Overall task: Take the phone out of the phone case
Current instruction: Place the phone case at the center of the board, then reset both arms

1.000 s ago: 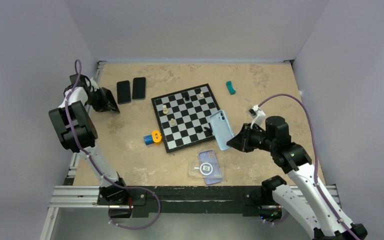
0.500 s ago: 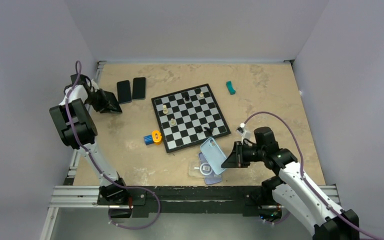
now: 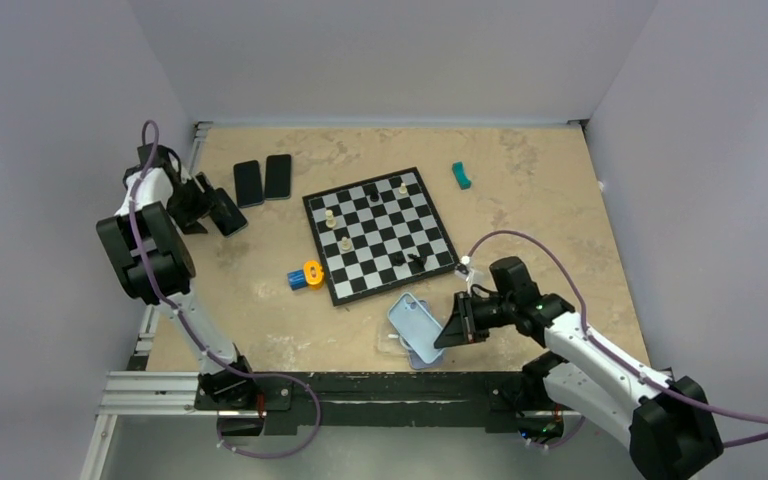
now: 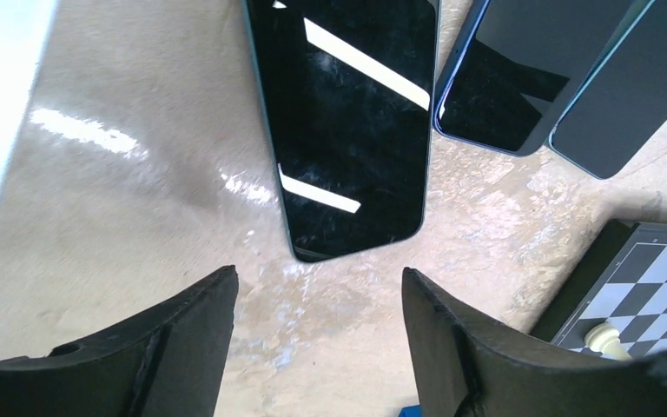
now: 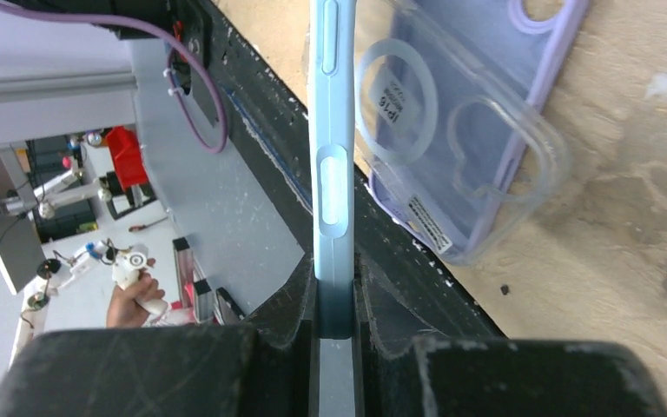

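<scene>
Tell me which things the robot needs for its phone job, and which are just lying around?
For the job:
- light blue phone case, pinched in the right gripper
- black phone, flat on the table by the open left gripper

Just lying about:
- two other phones
- see-through and purple cases
- chessboard with pieces
- orange and blue object
- teal object

Chessboard (image 3: 380, 235) mid-table, phones (image 3: 277, 176) behind-left, phone case (image 5: 478, 130) in front (blue case over it)

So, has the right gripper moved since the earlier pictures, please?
Yes: the right gripper, holding the blue case, moved from beside the chessboard toward the near edge.
</scene>
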